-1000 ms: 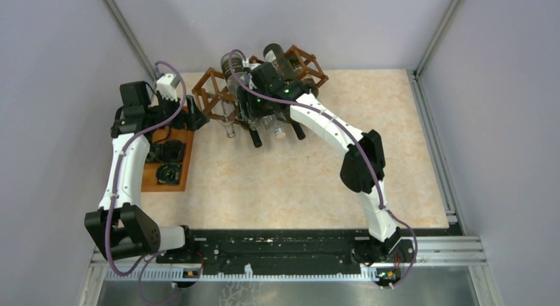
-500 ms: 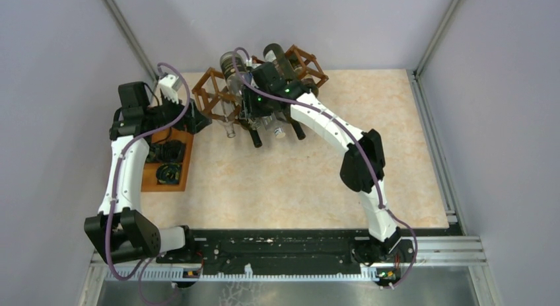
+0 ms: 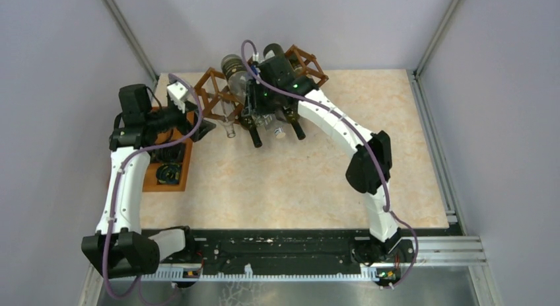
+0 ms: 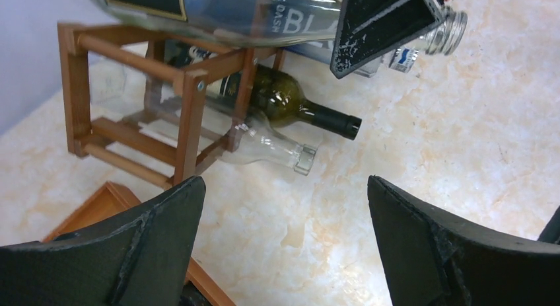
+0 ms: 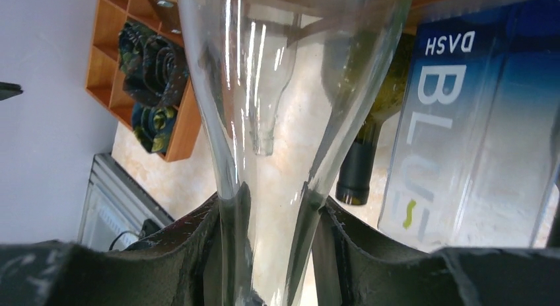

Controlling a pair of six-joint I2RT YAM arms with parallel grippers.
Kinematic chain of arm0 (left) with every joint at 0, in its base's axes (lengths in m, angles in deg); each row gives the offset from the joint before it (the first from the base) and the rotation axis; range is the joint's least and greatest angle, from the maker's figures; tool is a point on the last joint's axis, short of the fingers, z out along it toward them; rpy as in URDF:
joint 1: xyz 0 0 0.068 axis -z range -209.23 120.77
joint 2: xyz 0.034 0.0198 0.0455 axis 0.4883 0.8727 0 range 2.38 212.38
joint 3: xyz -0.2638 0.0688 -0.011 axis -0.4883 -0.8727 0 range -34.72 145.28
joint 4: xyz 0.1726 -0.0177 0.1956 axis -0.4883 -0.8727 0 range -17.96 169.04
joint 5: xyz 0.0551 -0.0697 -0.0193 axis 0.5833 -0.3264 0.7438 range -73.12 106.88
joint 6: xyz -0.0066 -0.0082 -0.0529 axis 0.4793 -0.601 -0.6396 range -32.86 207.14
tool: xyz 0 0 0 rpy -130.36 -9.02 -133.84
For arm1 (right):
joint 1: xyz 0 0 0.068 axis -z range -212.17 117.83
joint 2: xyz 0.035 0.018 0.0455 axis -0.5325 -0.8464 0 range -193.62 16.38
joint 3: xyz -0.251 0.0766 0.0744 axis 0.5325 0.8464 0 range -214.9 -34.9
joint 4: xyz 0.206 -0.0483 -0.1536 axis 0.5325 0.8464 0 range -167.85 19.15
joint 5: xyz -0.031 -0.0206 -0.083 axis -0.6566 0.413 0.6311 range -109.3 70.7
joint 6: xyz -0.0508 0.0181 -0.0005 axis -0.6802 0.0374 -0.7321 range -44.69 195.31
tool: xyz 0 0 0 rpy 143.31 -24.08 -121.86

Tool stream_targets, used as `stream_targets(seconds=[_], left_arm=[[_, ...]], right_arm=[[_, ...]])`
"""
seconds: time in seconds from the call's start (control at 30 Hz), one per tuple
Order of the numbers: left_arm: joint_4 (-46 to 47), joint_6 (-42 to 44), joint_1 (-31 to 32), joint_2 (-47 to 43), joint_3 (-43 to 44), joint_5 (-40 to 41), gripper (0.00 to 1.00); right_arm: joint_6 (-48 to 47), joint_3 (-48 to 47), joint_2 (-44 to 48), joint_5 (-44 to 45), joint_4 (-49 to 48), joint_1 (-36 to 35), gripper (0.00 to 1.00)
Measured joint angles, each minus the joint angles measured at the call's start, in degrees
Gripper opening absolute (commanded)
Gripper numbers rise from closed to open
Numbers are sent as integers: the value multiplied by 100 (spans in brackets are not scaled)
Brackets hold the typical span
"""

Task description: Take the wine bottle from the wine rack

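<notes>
Gripping the neck of the wine bottle (image 5: pixel 264 88), the right gripper (image 5: pixel 267 217) has a finger pressed to the glass on each side. The left gripper (image 4: pixel 284 190) is spread wide with only bare table (image 4: pixel 429 154) between its fingers, near the left end of the wine rack (image 4: pixel 188 101).

Compared with a second ago, the right wrist has risen a little over the rack and its cable loops higher. The left wrist has shifted right, toward the rack. The bottles lower in the rack lie as they did.

The wine bottle is clear glass with a black, gold-edged label. It lies on its side across the top of the reddish-brown stick rack at the far edge of the table, neck pointing toward the arms.

The left wrist view shows a dark green bottle (image 4: pixel 284 104) and a second clear bottle (image 4: pixel 271 147) in the lower cells, necks poking out over the table. The right wrist view shows the grip itself, with a blue-labelled bottle (image 5: pixel 462 121) just beside it and a wooden tray (image 5: pixel 99 75) holding rolled dark cloths (image 5: pixel 148 61). From overhead, the right wrist hides the grip.
</notes>
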Motion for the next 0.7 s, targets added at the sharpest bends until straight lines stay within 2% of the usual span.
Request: stream_targets(seconds=[0.3, 0.7], left_arm=[[-83, 1351, 382, -365, -81, -72, 99], [-260, 3316, 702, -850, -101, -297, 99]], right_arm=[[-168, 22, 654, -640, 863, 103, 0], [-323, 1182, 2247, -1410, 1220, 81, 0]])
